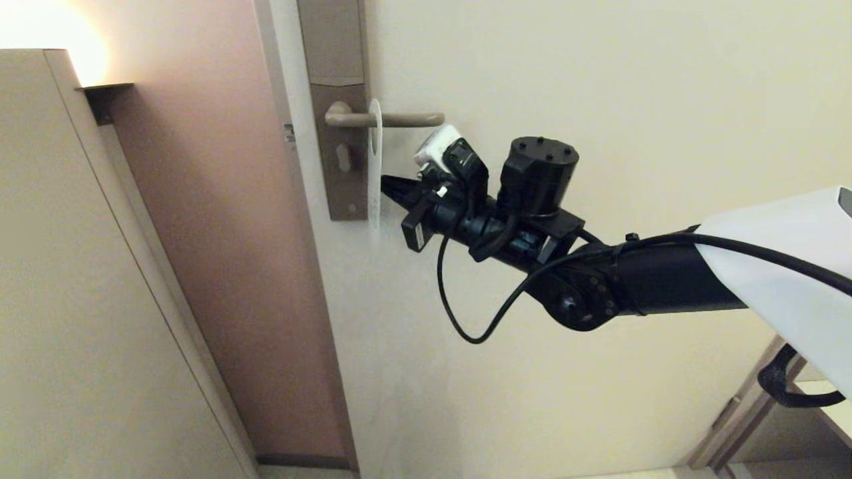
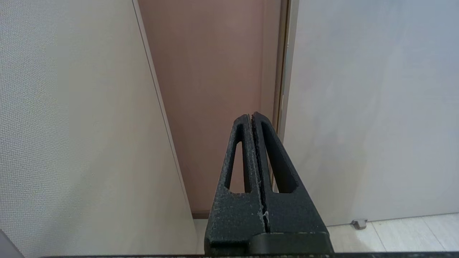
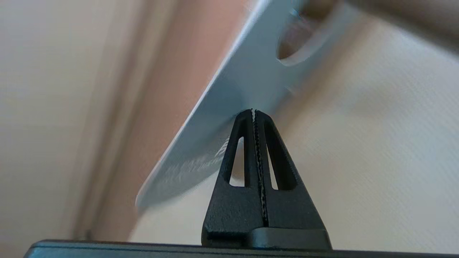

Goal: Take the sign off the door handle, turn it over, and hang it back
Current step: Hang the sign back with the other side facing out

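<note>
The sign hangs edge-on from the door handle, a beige lever on a brownish plate. My right gripper is shut and empty. Its tips are at the sign's lower half, on the side toward the lever's tip. In the right wrist view the sign shows a bluish face with faint white lettering and its oval hole, tilted, just beyond the closed gripper. I cannot tell whether the tips touch the card. My left gripper is shut and empty, low down, away from the door handle.
The cream door fills the right of the head view. A brown wall strip and a beige panel lie to the left. A black cable loops under the right wrist. A door stop sits on the floor.
</note>
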`<state>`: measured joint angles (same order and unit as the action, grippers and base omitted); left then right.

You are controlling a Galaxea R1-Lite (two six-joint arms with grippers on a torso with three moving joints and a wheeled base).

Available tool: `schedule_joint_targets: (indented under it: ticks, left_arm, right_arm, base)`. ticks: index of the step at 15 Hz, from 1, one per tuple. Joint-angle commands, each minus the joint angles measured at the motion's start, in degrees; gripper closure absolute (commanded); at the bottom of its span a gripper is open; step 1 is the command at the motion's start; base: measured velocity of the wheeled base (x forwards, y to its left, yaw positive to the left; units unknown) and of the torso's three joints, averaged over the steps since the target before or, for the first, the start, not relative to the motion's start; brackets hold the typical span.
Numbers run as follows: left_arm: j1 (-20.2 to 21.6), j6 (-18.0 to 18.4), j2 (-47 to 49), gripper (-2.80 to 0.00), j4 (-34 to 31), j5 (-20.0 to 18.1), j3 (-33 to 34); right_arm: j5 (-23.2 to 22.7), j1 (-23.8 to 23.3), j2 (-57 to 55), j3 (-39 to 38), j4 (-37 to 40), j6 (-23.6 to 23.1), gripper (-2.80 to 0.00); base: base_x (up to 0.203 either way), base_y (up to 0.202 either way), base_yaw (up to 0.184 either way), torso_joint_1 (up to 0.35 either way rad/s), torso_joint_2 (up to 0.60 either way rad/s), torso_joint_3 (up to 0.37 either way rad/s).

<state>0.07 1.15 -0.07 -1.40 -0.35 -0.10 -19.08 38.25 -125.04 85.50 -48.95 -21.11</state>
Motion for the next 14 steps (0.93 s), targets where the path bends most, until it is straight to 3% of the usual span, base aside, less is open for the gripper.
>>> schedule_joint_targets:
  ticks: [1,14]
  left_arm:
    - [0.0,0.0,0.1,0.0,0.0,0.0,0.0]
    - [0.0,0.0,0.1,0.0,0.0,0.0,0.0]
  right_arm:
    - [-0.9,0.5,0.8,0.1,-0.3,-0.2,0.0]
    - [-0.8,3.0,-2.1,4.3,-0.6,-1.2,0.0]
  base:
    - [0.0,0.0,0.0,0.0,0.0,0.0]
    - [0.0,0.0,0.0,0.0,0.0,0.0]
